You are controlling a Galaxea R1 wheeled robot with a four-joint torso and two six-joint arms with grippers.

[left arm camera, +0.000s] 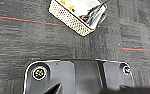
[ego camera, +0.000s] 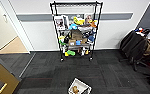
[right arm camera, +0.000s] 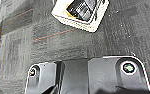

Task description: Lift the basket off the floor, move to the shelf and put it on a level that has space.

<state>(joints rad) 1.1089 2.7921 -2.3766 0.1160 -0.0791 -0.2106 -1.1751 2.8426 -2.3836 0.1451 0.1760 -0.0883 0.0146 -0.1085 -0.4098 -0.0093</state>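
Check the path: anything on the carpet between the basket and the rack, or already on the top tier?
Nothing visible. The basket sits on the floor in front of the shelf, with bare carpet between them. The top level looks bare; the tiers below hold boxes and toys. The chairs stand off to the right.

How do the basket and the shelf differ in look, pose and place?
The basket is low, pale and woven; the shelf is tall, black wire. The basket sits askew on the open floor; the shelf stands square against the wall. Both rest on the carpet and hold items.
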